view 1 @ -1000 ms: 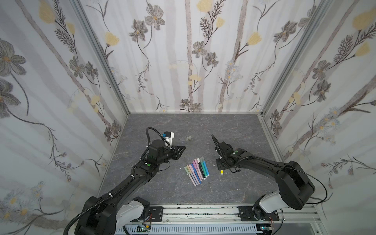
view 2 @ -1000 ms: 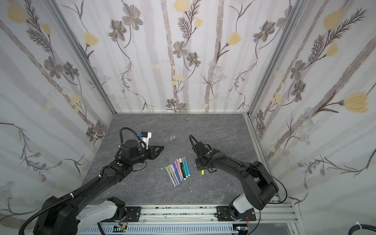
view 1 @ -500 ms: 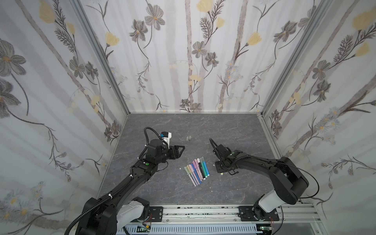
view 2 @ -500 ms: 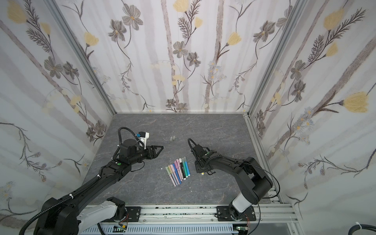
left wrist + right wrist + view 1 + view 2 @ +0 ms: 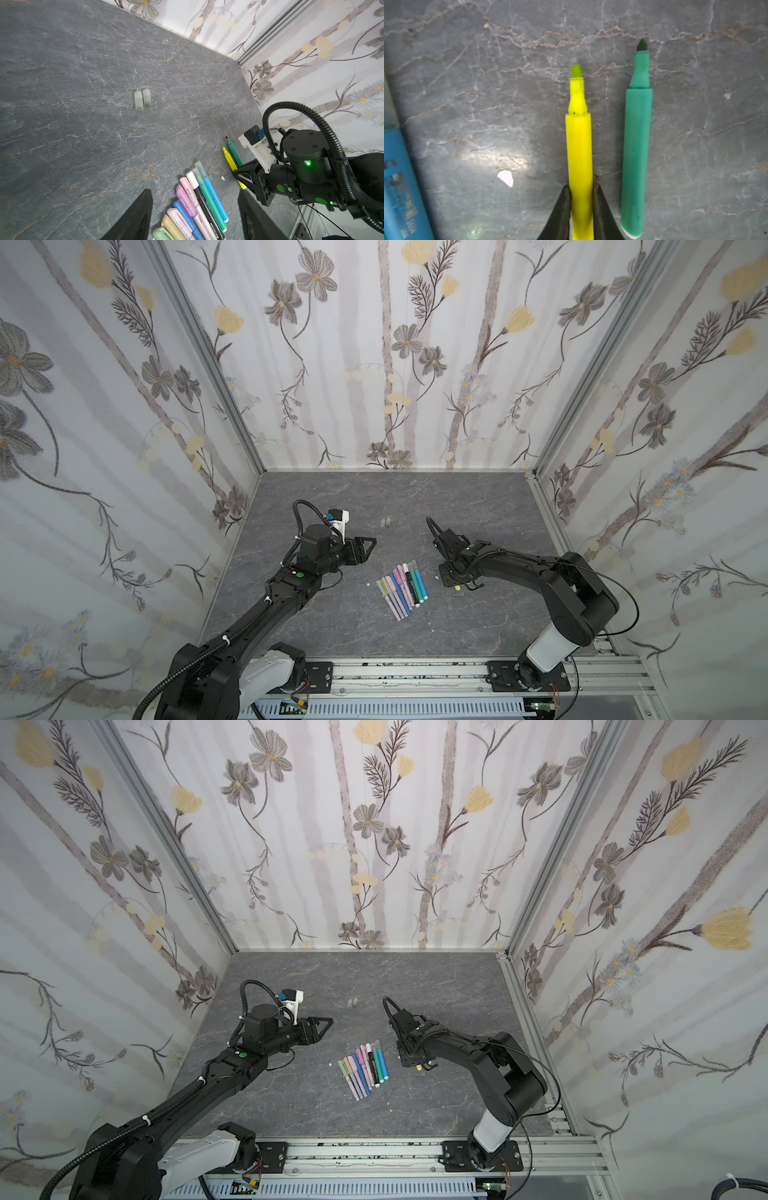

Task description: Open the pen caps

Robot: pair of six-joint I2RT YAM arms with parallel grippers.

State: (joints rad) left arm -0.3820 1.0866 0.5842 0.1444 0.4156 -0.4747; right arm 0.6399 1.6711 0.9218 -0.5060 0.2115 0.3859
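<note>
My right gripper is down at the table, shut on the barrel of an uncapped yellow pen. An uncapped green pen lies right beside it. A row of several capped pens lies at the table's middle, pastel ones beside thicker black, teal and blue ones. Two translucent pen caps lie side by side farther back, seen in both top views. My left gripper hovers open and empty, left of the row. The right gripper sits right of the row.
A blue pen from the row lies near the right gripper, with a small white chip on the grey stone tabletop between them. Flowered walls close in three sides. A metal rail runs along the front.
The right jaws have closed onto the yellow pen while the wrist sank toward the table. The left jaws have opened wider; that arm has hardly moved.
</note>
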